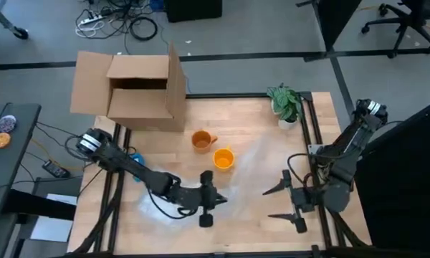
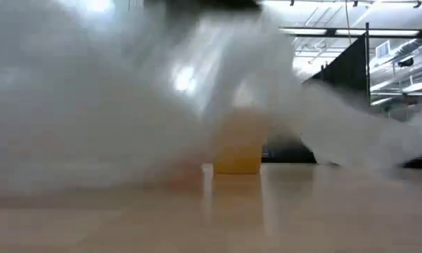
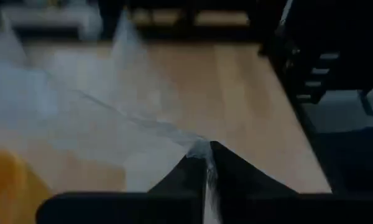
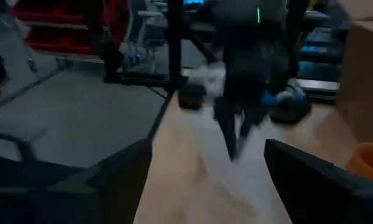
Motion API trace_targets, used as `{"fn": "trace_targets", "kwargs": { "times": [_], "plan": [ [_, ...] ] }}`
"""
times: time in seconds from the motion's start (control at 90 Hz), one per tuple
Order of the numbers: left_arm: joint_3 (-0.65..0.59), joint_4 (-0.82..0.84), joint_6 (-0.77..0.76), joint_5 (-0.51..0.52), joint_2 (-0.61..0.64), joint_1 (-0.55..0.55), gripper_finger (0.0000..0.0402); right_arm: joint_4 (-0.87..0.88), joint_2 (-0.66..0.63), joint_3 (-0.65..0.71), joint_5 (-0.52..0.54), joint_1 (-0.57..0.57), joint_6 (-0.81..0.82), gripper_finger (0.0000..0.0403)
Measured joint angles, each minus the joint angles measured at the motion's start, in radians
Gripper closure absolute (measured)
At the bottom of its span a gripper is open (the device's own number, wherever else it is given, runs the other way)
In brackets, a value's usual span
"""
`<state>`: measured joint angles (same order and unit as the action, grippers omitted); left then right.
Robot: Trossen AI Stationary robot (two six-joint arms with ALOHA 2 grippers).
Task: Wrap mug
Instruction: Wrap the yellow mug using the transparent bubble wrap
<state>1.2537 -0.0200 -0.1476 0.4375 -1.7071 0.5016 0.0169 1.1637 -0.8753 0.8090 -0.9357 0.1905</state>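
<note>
Mug [image 1: 203, 140] in orange is seen near the middle of the table [image 1: 236, 115] in the high view, with its handle turned toward the right of the frame. Just below and to the right of it, an orange cup [image 1: 223, 159] is placed, and the 2 are close together but not touching. A clear plastic sheet [image 1: 261, 161] is spread over the wood to the right of the cup and toward the lower middle of the frame; in the low view it is raised as a hazy veil [image 2: 126, 91] across most of the frame, and an orange vessel [image 2: 238, 147] is seen behind it, though which of the 2 it is cannot be told.

The left gripper [image 1: 208, 206] is found in the lower middle of the high view, below the cup. In the left wrist view its fingers [image 3: 227, 171] are pressed together on an edge of the plastic sheet [image 3: 137, 121], which is drawn up from the table to the fingertips.

The right gripper [image 1: 287, 204] is held at the lower right of the high view, with its fingers spread wide apart and nothing between them.

A cardboard box [image 1: 140, 89] with open flaps is set at the upper left of the table, and a small potted plant [image 1: 287, 106] is placed at the upper right.
</note>
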Motion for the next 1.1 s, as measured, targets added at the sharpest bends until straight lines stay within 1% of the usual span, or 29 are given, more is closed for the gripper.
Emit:
{"fn": "trace_targets", "kwargs": {
  "times": [0.1, 0.211, 0.3, 0.4, 0.489, 0.544, 0.7, 0.878, 1.1],
  "plan": [
    [0.158, 0.217, 0.088, 0.07, 0.023, 0.021, 0.0401, 0.061, 0.027, 0.0, 0.007, 0.018, 0.056, 0.011],
    [0.336, 0.434, 0.118, 0.093, 0.028, 0.043, 0.0401, 0.079, 0.065, 0.001, 0.011, 0.026, 0.078, 0.011],
    [0.441, 0.522, 0.137, 0.093, 0.028, 0.058, 0.0402, 0.09, 0.092, 0.001, 0.035, 0.026, 0.077, 0.011],
    [0.547, 0.582, 0.172, 0.084, 0.027, 0.086, 0.0402, 0.116, 0.101, 0.001, 0.086, 0.029, 0.076, 0.011],
    [0.638, 0.608, 0.182, 0.042, 0.027, 0.112, 0.0402, 0.133, 0.103, 0.001, 0.123, 0.035, 0.078, 0.011],
    [0.693, 0.612, 0.201, 0.037, 0.027, 0.138, 0.0402, 0.13, 0.102, 0.001, 0.129, 0.039, 0.078, 0.011],
    [0.819, 0.635, 0.332, 0.031, 0.027, 0.198, 0.0402, 0.13, 0.102, 0.001, 0.127, 0.056, 0.082, 0.011],
    [0.902, 0.634, 0.383, 0.012, 0.027, 0.207, 0.0402, 0.134, 0.114, 0.001, 0.117, 0.094, 0.096, 0.011],
    [1.001, 0.524, 0.532, -0.023, 0.027, 0.208, 0.0402, 0.136, 0.127, 0.001, 0.093, 0.132, 0.098, 0.011]
  ]
}}
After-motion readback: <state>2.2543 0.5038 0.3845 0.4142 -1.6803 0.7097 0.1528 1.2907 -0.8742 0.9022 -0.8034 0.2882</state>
